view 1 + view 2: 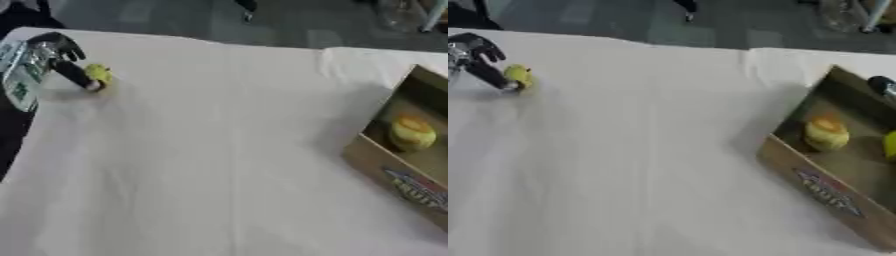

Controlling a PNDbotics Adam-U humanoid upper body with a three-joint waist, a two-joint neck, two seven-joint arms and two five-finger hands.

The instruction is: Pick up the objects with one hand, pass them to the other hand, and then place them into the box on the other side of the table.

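A small yellow-green object (98,75) lies on the white table (219,150) at the far left. My left hand (54,52) comes in from the left edge. One dark finger (77,75) reaches down and touches the object's left side, while the others arch above it and hold nothing. An open cardboard box (815,187) stands at the right. Inside it are a yellow rounded object (826,133) and another yellow-green piece (890,145) at the edge. A dark tip with a grey end, apparently my right hand (883,85), shows above the box's far corner.
The table's far edge runs along the top, with dark floor behind it. A fold in the cloth (328,57) rises near the box's far side. White cloth stretches between my left hand and the box.
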